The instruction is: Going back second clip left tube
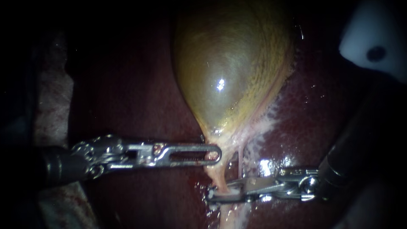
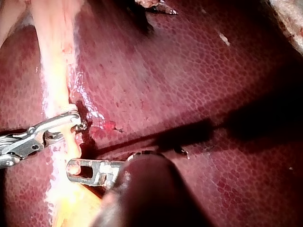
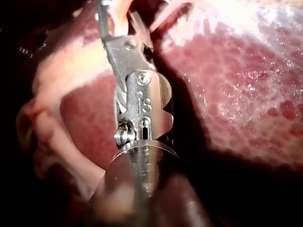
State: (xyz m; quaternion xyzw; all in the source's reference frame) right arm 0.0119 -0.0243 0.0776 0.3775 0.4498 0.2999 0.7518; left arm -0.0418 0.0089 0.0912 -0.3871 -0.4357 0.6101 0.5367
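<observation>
One liver fills the field under both instruments, dark red, wet and finely mottled. One gallbladder lies on it ahead of the left instrument, a smooth, glossy yellow-green pear that narrows to a pale neck. Well off to the left instrument's outer side lies one strip of pale, blood-flecked cloth. Above the right instrument's shaft sits one white, hard-looking block with a dark round hole.

There are two instruments, both of bright metal on dark round shafts. The left instrument has long flat jaws with a slot down their length. They lie closed together on the gallbladder at its neck, and pink tissue shows through the slot at the tip. The right instrument has shorter, plainer jaws that stand a little apart.

Two tubes run from the neck, both soft and pale pink. The left tube is the thicker. It starts just beyond the left instrument's tip and passes between the right instrument's parted jaws. The right tube is a thin thread just beside it, passing behind the right instrument. I cannot tell a clip apart from the metal of the jaws.
</observation>
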